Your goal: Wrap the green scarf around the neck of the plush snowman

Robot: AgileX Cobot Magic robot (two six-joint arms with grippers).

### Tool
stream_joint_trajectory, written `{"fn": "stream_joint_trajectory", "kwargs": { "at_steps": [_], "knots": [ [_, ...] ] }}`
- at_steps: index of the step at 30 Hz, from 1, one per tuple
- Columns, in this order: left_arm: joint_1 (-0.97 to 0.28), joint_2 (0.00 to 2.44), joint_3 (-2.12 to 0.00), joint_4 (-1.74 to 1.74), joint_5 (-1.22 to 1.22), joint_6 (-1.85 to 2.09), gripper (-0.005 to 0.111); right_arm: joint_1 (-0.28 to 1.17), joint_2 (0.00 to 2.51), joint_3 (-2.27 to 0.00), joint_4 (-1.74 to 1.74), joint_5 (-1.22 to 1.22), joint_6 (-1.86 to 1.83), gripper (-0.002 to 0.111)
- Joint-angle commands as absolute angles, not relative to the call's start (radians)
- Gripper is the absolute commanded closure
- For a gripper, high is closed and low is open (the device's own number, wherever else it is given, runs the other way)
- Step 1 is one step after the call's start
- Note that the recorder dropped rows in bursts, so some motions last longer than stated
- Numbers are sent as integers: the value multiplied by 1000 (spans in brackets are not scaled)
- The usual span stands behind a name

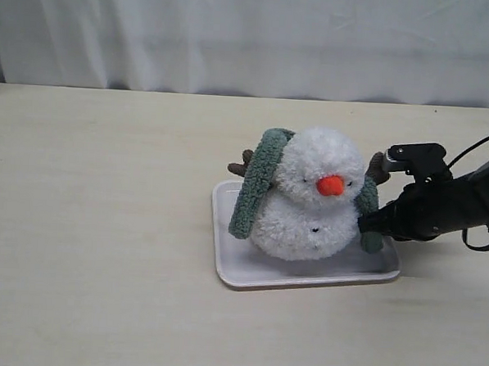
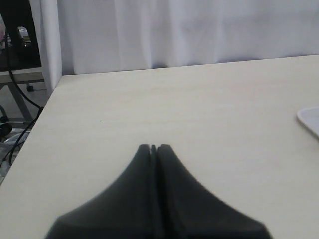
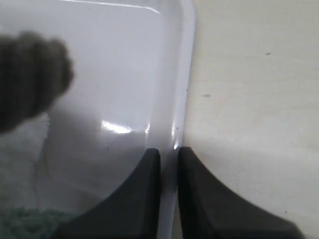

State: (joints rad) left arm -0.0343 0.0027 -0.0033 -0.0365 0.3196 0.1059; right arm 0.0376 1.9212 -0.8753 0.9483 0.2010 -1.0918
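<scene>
The plush snowman [image 1: 304, 215] sits on a white tray [image 1: 305, 276]. The green scarf [image 1: 252, 187] passes behind its neck. One end hangs down the left side and the other end [image 1: 373, 239] hangs on the right. My right gripper [image 1: 365, 224] is beside that right end. In the right wrist view its jaws [image 3: 169, 152] stand a narrow gap apart with the tray rim [image 3: 182, 74] between them. A bit of scarf [image 3: 20, 224] shows beside them. My left gripper [image 2: 153, 147] is shut and empty, over bare table.
A dark fuzzy shape [image 3: 30, 79] hangs blurred over the tray in the right wrist view. A tray corner [image 2: 310, 118] shows in the left wrist view. A white curtain runs behind the table's far edge. The light wooden table spreads wide on all sides.
</scene>
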Motion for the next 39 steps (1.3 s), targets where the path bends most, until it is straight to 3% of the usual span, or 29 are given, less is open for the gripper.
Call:
{"fn": "stream_joint_trajectory", "kwargs": {
  "at_steps": [1,15,31,39],
  "knots": [
    [-30,0,0,-38,309,99,107,37,1946,-871,930,195,-1099,104],
    [-30,0,0,-38,309,99,107,37,1903,-871,927,260,-987,74],
    [-30,0,0,-38,309,99,107,37,1886,-871,858,313,-837,74],
    [-30,0,0,-38,309,99,107,37,1886,-871,858,286,-773,85]
  ]
}}
